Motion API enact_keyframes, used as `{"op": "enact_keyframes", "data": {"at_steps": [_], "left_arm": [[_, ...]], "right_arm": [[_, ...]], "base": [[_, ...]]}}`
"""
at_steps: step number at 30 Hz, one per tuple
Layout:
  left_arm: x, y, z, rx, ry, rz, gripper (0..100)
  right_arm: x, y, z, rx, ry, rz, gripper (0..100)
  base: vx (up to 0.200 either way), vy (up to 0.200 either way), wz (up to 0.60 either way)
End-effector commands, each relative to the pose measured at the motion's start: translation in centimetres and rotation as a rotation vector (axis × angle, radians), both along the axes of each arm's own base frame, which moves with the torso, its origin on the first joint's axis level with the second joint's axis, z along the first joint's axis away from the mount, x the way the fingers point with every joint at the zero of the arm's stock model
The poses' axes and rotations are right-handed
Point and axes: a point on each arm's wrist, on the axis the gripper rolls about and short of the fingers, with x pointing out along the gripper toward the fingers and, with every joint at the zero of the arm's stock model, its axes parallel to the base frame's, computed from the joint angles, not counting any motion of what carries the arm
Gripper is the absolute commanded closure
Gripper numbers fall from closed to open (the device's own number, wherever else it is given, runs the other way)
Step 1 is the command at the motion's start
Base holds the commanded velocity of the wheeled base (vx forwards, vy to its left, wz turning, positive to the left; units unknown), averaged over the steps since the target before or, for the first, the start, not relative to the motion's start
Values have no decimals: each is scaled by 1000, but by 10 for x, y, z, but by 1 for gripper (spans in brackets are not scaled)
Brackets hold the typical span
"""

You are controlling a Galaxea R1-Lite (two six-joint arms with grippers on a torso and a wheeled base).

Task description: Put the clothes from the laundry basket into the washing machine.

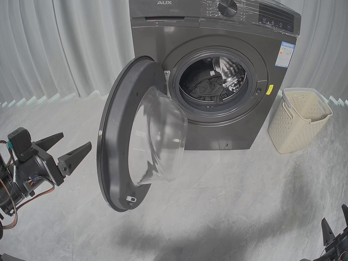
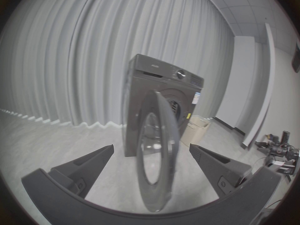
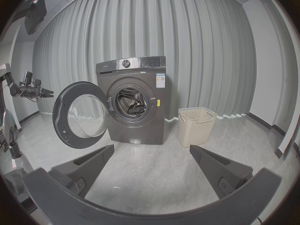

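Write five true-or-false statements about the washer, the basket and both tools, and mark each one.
1. The round door of the dark grey front-loading washing machine stands open. True.
2. Inside the machine lie dark clothes. True.
3. The cream perforated plastic laundry basket is heaped with clothes. False: no clothes show in it.
4. The left tool grips a garment. False: it is open and holds nothing.
5. The right tool is open. True.
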Motion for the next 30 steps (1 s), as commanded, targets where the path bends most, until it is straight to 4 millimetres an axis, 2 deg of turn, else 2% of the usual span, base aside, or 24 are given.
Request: {"op": "enact_keyframes", "data": {"at_steps": [1,7,13,19,23,30], "left_arm": [[12,14,-9,28,40,102,0],[23,11,-17,41,80,104,0],[35,0,-28,59,141,56,0],[44,-19,-35,62,154,-18,0],[52,-44,-40,61,134,-100,0],[65,-62,-38,53,117,-135,0]], "right_arm": [[0,0,-5,0,1,1,0],[0,0,-5,0,1,1,0],[0,0,-5,0,3,1,0],[0,0,-5,0,1,3,0],[0,0,-5,2,2,1,0],[0,0,-5,2,2,1,0]], "base": [[0,0,0],[0,0,0],[0,0,0],[0,0,0],[0,0,0],[0,0,0]]}}
